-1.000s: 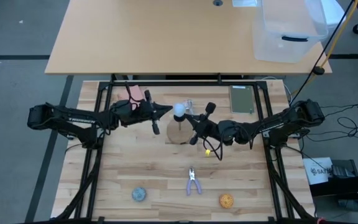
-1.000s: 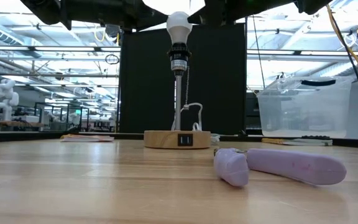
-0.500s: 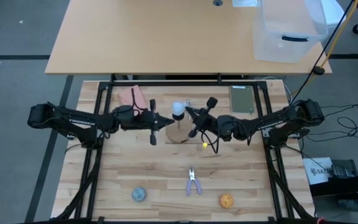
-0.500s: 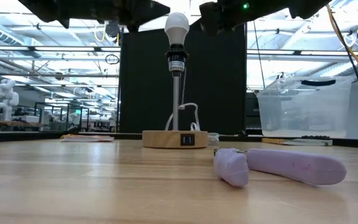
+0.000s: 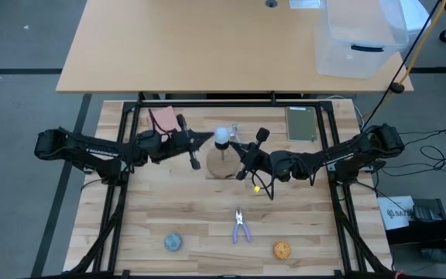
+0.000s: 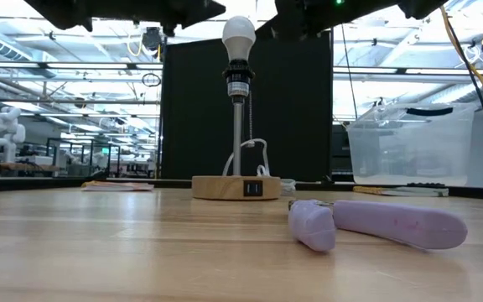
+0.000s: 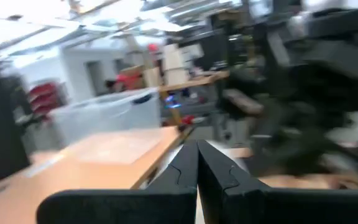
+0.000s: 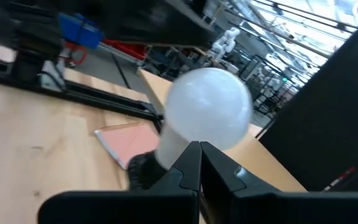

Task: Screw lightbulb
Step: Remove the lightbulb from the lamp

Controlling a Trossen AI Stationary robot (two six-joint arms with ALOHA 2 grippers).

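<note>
The white lightbulb [image 5: 221, 137] [image 6: 240, 38] sits upright in the black socket on top of a thin lamp stem. The stem rises from a round wooden stand [image 5: 223, 164] [image 6: 237, 186]. My left gripper [image 5: 210, 137] [image 7: 197, 146] is shut, level, just left of the bulb's top. My right gripper [image 5: 235, 145] [image 8: 199, 146] is shut and comes in from the right. Its wrist view shows the bulb [image 8: 207, 115] right behind its tips. My left gripper's shut tips stand close beside the bulb's top; I cannot tell whether they touch it. My right gripper's shut tips lie in front of the bulb's lower part [image 8: 178, 149] in its wrist view; whether they touch it I cannot tell.
Purple pliers [image 5: 241, 226] [image 6: 376, 222], a blue-grey ball [image 5: 173, 242] and an orange ball [image 5: 283, 249] lie toward the near edge. At the back there is a pink pad [image 5: 161, 118] on the left and a grey slab [image 5: 300, 124] on the right. A clear bin [image 5: 358, 39] stands on the far table.
Both shut grippers have wavered beside the bulb. Half a second ago the left tip was nearer the table's near edge and the right tip nearer the far edge. Both are back about where they started. My left wrist has rolled a little. The bulb stays on its stem.
</note>
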